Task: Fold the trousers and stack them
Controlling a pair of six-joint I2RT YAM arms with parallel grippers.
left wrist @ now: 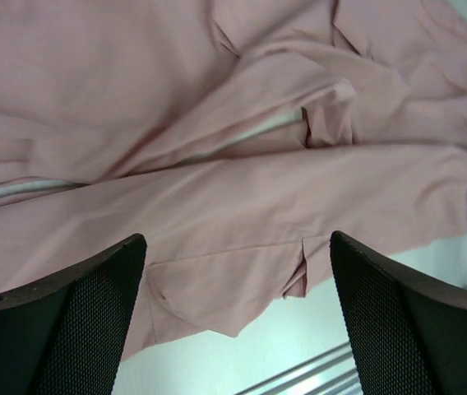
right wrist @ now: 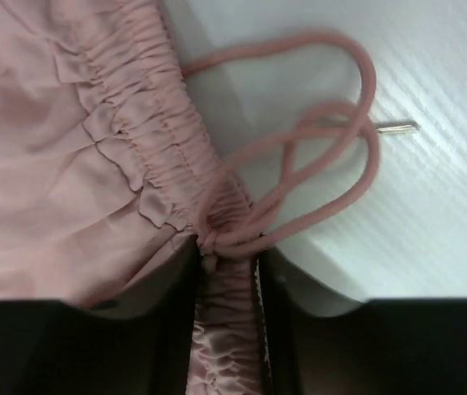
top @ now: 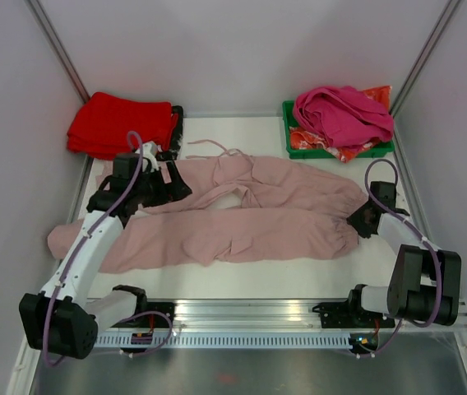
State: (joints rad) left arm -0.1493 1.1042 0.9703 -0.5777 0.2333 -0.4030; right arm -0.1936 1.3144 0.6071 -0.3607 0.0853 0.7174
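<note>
0 folds looked finished: the trousers (top: 242, 222) lay spread lengthwise across the bench (top: 242, 280), from its left edge almost to its right edge, pale pink, thin and creased, their cords (top: 213, 150) trailing toward the far edge. The left jaws stood wide apart above the cloth; the right jaws were clamped on a gathered elastic hem (right wrist: 159, 140). Folding and stacking apparently remained.

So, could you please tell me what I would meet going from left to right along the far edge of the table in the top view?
Red garments → trousers' cords → green crate, which holds a magenta garment.
</note>
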